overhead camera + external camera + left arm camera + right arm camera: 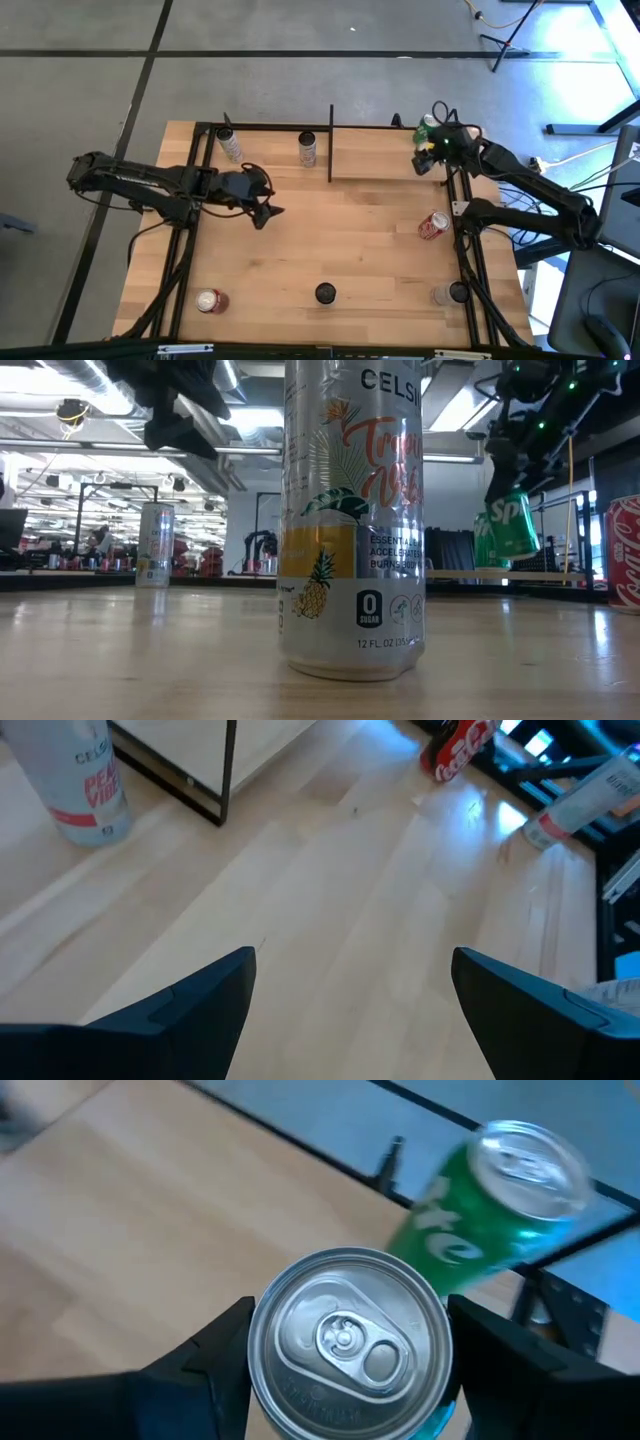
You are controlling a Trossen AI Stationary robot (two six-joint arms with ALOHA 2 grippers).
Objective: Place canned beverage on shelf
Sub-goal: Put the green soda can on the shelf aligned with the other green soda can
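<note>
- One tall can with a pineapple picture stands on the counter at the near edge, in the middle
- One red can is at the near left corner, and another can is at the near right corner
- A red cola can stands upright farther in, by the right edge
- The left gripper hangs over the left middle of the counter; its fingers are wide apart with nothing between them
- Two pale cans stand near the far edge, left of the shelf
- The shelf sits at the far right of the counter
- The right gripper is at the right end of the shelf; its fingers press on both sides of a silver-topped can and hold it
- I cannot tell if that can touches the shelf board
- A green can stands upright just beside the held can, at the far right corner of the shelf
</note>
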